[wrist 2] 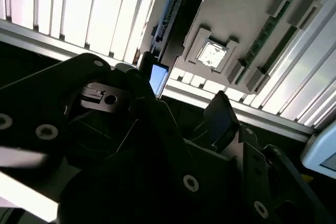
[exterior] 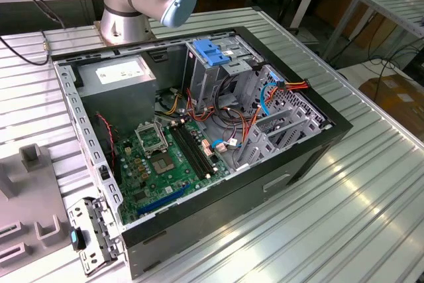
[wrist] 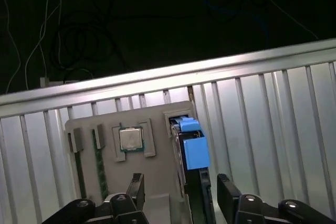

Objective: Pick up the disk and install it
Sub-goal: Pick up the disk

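Over the grey holder [wrist: 105, 121] on the bench [wrist: 262, 108], the tool [wrist: 180, 187] hangs with its fingers spread, one on each side of the disk [wrist: 195, 153] and clear of it. Disk stands on edge in a slot, blue rail up, seemingly so its flat faces can be pinched.

no legible txt anywhere, white sticker [exterior: 119, 73] on grey PSU box [exterior: 87, 79], print unreadable

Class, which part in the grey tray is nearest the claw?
The disk, standing on edge with blue rails; the chip lies flat, farther off.
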Controlling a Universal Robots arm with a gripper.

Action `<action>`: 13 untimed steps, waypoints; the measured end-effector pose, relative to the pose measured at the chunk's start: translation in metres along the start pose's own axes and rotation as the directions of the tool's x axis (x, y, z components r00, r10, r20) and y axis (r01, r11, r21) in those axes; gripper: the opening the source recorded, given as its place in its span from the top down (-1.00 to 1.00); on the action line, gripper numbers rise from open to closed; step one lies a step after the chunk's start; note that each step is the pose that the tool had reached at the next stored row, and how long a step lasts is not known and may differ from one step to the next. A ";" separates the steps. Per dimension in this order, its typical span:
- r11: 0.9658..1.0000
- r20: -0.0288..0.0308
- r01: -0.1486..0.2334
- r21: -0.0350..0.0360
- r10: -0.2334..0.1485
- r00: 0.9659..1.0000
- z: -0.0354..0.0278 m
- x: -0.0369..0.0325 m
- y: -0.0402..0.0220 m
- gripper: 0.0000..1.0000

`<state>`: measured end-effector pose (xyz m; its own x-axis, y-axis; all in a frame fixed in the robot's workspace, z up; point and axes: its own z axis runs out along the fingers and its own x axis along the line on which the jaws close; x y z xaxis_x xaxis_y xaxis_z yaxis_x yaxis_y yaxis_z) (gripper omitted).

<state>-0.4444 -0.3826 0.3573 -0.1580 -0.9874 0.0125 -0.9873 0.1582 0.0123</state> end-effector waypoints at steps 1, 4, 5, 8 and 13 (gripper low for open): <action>1.000 0.003 0.009 -0.001 -0.009 1.000 0.0008 0.0000 0.0006 -0.32; 1.000 0.012 0.026 -0.002 -0.026 1.000 0.0038 0.0002 0.0034 -0.32; 0.999 0.015 0.033 -0.002 -0.033 0.999 0.0058 -0.0001 0.0051 -0.32; 0.999 0.021 0.052 -0.001 -0.052 0.998 0.0109 -0.0021 0.0088 -0.32; 0.995 0.026 0.095 0.000 -0.095 0.995 0.0177 -0.0039 0.0105 -0.32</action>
<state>-0.4544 -0.3772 0.3397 -0.0640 -0.9978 -0.0143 -0.9979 0.0638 0.0131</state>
